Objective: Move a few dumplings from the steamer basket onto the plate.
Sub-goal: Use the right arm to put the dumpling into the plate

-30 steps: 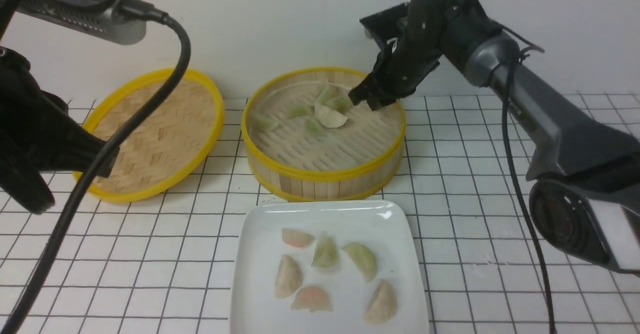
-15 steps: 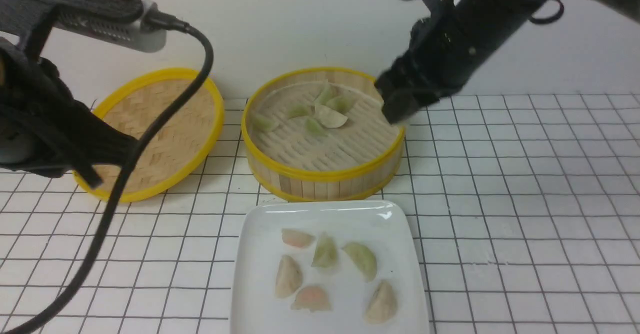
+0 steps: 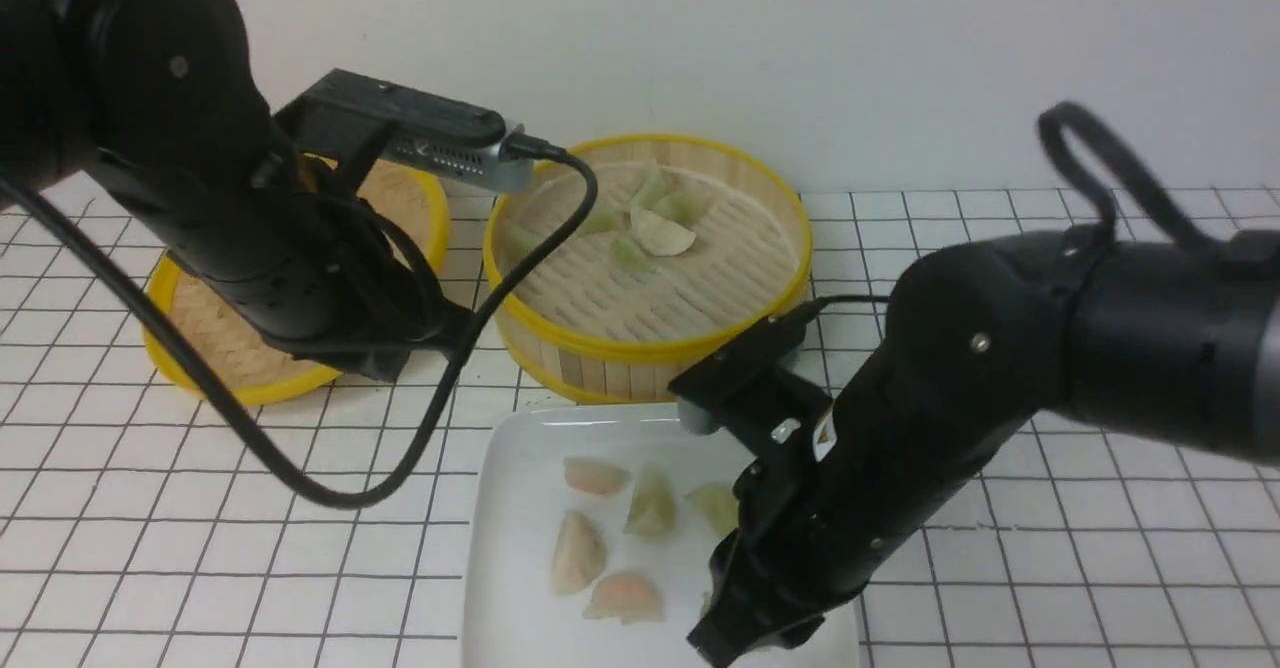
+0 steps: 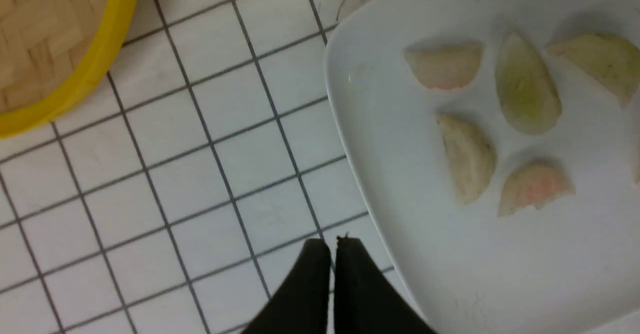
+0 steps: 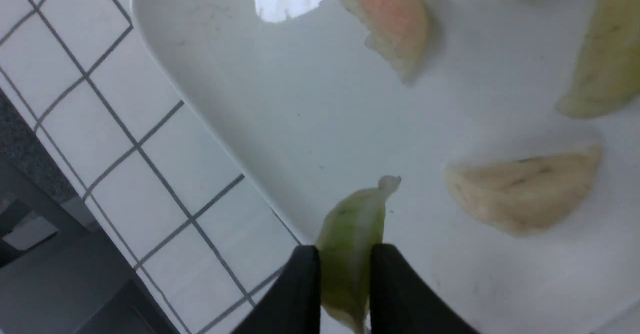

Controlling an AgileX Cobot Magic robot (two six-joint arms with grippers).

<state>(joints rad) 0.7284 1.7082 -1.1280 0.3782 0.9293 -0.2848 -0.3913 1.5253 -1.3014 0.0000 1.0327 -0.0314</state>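
Observation:
The steamer basket [image 3: 640, 353] stands at the back middle with several pale green dumplings [image 3: 660, 233] on its slatted floor. In front of it the white plate [image 3: 515, 478] carries several dumplings [image 3: 577, 551], green, cream and pinkish. My right gripper [image 5: 345, 251] is low over the plate's near right part, shut on a green dumpling [image 5: 352, 224] that sticks out past the fingertips. In the front view that arm [image 3: 900, 428] hides the plate's right side. My left gripper [image 4: 332, 244] is shut and empty, above the tiles just off the plate's left edge [image 4: 350, 139].
The woven bamboo lid [image 3: 200, 338] with a yellow rim lies left of the basket, partly behind my left arm [image 3: 250, 228]. A black cable [image 3: 400, 468] loops from that arm over the tiles to the plate's left. The table's edge [image 5: 30, 174] shows close to the plate's near corner.
My right arm swung from the basket's far right rim to the plate's near right part, carrying a green dumpling. My left arm moved in from the far left to between lid and basket.

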